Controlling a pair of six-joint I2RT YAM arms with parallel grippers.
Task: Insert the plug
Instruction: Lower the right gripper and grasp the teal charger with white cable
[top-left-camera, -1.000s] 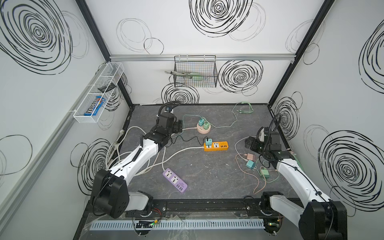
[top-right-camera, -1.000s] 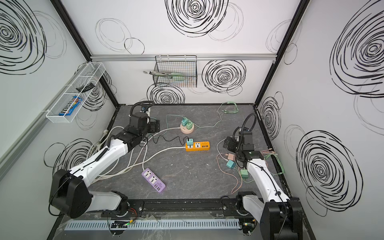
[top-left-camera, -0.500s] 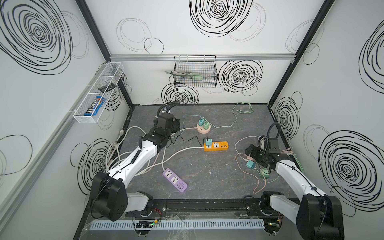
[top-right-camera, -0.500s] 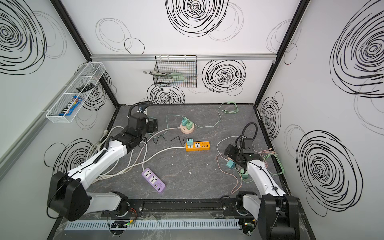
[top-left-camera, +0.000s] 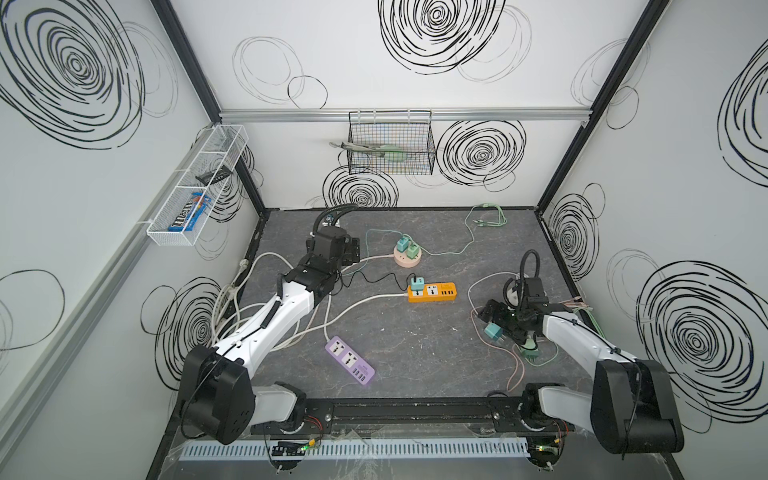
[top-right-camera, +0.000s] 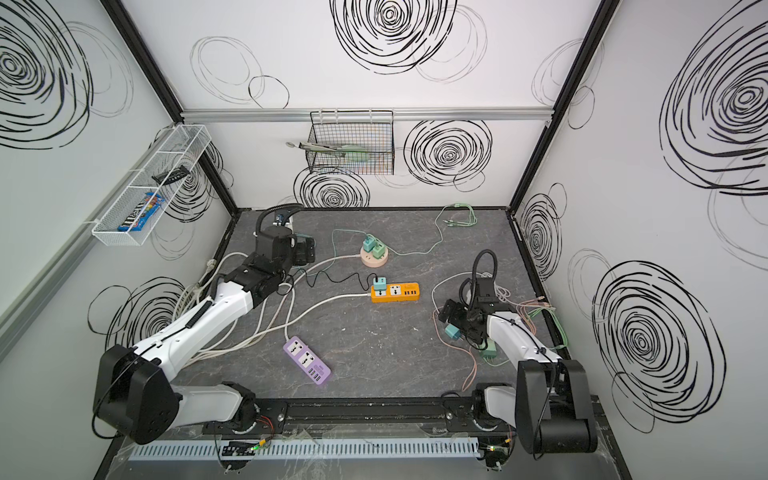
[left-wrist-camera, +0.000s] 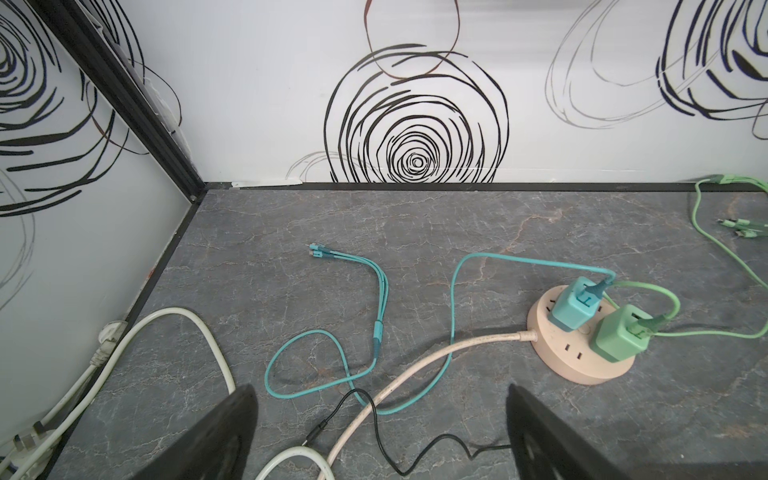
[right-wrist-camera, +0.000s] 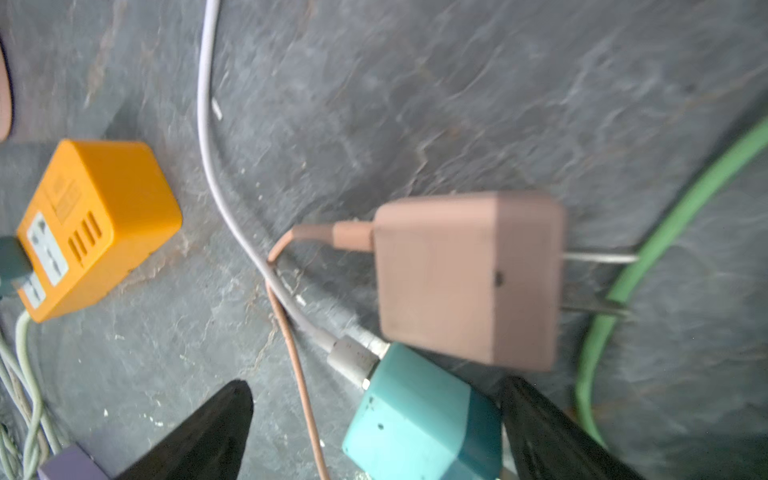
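Since the right gripper (right-wrist-camera: 378, 386), spread wide, brackets the teal plug (right-wrist-camera: 419, 419) at four o'clock on the table (top-left-camera: 415, 345), just beside the pink plug (right-wrist-camera: 469, 278), closing might snag the crossed cables (right-wrist-camera: 266, 270). The left gripper (left-wrist-camera: 380, 388) gapes empty. At twelve o'clock, the wire basket (top-left-camera: 419, 137) holds green-handled tools; at ten o'clock, the white shelf (top-left-camera: 170, 239) holds candy.

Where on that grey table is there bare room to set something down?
The widest bare patch is mid-front, bordered by the purple power strip, orange power strip and teal charger. Another lies back right, between the green cable and right wall. Crowded: white cables along the left wall, cords around that charger.
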